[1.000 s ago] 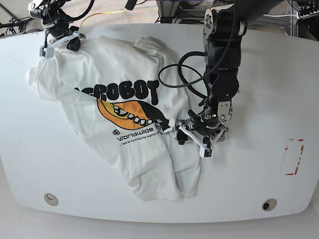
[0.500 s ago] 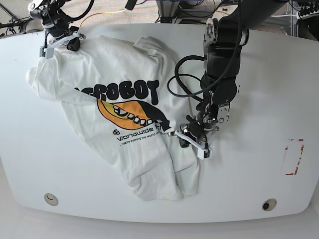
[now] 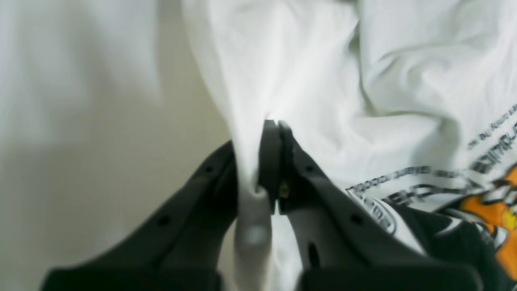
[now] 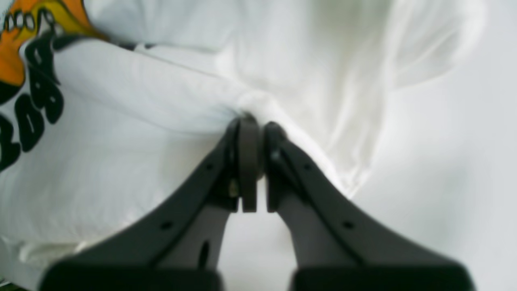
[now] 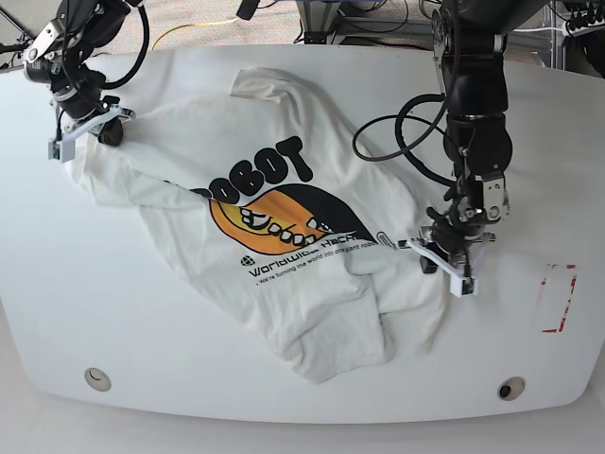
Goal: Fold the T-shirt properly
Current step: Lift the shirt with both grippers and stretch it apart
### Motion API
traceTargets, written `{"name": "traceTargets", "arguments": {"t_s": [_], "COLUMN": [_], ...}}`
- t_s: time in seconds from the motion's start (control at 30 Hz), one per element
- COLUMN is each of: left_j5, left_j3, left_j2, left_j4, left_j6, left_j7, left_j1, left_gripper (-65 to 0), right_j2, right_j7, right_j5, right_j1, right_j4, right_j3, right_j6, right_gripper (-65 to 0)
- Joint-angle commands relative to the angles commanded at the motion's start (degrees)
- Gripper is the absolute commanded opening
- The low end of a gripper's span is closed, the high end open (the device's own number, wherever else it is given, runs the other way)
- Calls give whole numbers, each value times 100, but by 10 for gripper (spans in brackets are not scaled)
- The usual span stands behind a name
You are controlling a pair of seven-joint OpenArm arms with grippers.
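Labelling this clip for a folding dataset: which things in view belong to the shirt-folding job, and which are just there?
Part of the job:
T-shirt
left gripper, shut on the shirt's edge
right gripper, shut on the fabric

Just there:
white table
red-marked rectangle near the table's edge

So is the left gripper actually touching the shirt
Touching. In the left wrist view the left gripper is shut on a pinched ridge of the shirt, with white cloth bunched between its fingers.

A white table (image 5: pixel 189 378) fills the frame; cables (image 5: pixel 203 26) and metal framing (image 5: pixel 326 19) cross the floor along the top edge.
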Motion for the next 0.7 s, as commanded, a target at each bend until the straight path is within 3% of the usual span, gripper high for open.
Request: {"name": "traceTargets", "arguments": {"t_s": [0.13,0.43,0.6,0.7], "left_j5": [0,0,9,9], "left_j3": [-554,-1284,-1670,-1837], "left_j2": [-325,-642,-659,-844], "left_j4": [756,2101,2646,2901], "left_j6": [-9,-18,-18,-18], "left_j7": [580,1424,1741,1776], "left_j1": [273,941,1503,1943], "left_gripper": [-650,-650,-650,-650], "right_j2": [273,290,290,281], "right_j7": [26,26,35,44], "right_j5": [-255,-897,-1090,-1090], "right_j1": [404,1248,1705,1934], "right_j4": [-9,-105,-659,-1081], "right_j3": [-571,-1662,-2189,-2426], "right_j6": [18,26,299,334], "right_gripper": [-650,-650,-650,-650]}}
